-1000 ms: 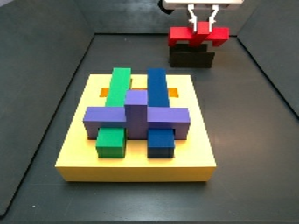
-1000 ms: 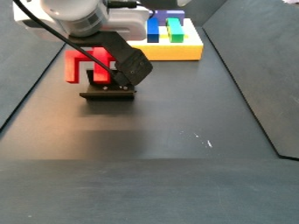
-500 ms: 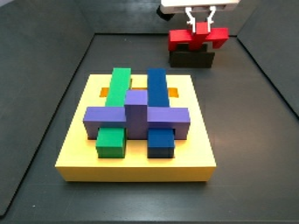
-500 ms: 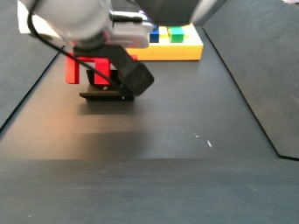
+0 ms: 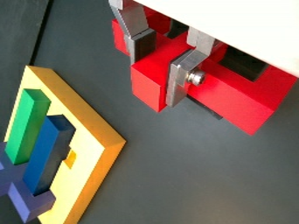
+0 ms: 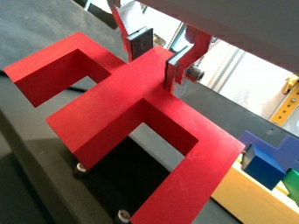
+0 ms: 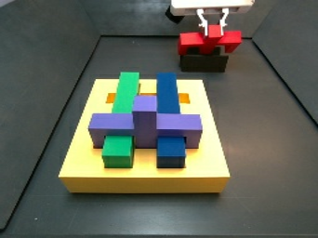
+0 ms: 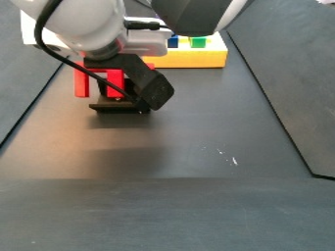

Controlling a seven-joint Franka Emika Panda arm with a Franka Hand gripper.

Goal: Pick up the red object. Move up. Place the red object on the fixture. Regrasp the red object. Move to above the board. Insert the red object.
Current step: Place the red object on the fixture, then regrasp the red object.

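The gripper (image 5: 162, 63) has flat, brushed silver metal fingers (image 5: 184, 77) with matt dark pads, closed against the red object (image 6: 140, 109), which looks like smooth plastic with a faint sheen. The fixture (image 7: 204, 60) is matt black. The board (image 7: 145, 171) is smooth matt yellow, its green bar (image 7: 123, 104) and blue bar (image 7: 166, 104) likewise plastic. The tabletop (image 8: 197, 147) is dull dark grey, lightly scuffed.

The dark floor (image 7: 261, 177) under me carried two things, well apart: the yellow board (image 7: 147, 177) lay flat near one end, and the black fixture (image 7: 205, 61) stood at the other, below my gripper (image 7: 214, 28), which hung over it.
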